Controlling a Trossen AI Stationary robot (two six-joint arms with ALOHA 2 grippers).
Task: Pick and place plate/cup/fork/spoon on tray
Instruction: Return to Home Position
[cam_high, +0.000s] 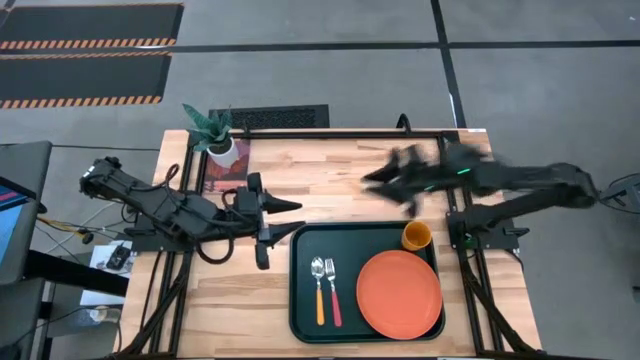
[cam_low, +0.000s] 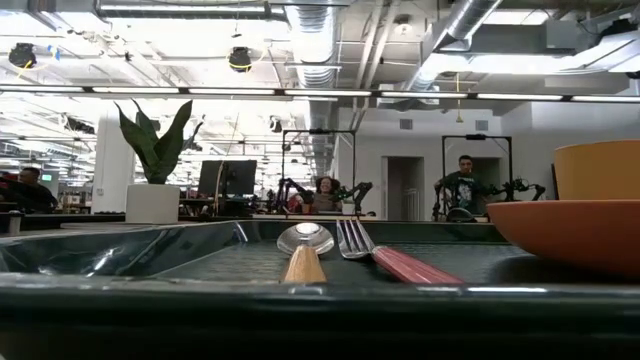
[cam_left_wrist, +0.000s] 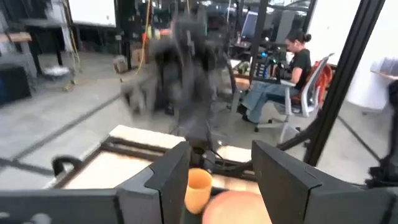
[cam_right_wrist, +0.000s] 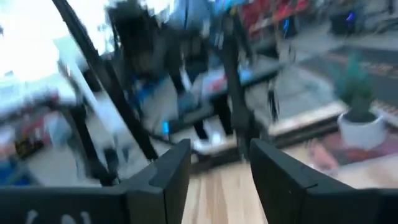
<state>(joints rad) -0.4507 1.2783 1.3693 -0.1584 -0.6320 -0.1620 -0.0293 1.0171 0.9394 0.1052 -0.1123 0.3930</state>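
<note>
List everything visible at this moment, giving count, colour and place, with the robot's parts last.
Table: 1, light wood, under everything.
Tray: 1, dark green-black, on the table's right half.
Plate: 1, orange-red, in the tray's right part.
Cup: 1, orange-yellow, in the tray's far right corner, beside the plate.
Spoon: 1, silver bowl, orange-yellow handle, in the tray's left part.
Fork: 1, silver tines, red-pink handle, just right of the spoon, parallel.
Potted plant: 1, green in a white pot, at the table's far left corner.
People: at least 3, in the room beyond the table.
Left arm: 1, dark, left of the tray, jaws open.
Right arm: 1, dark, beyond the tray, jaws open.
</note>
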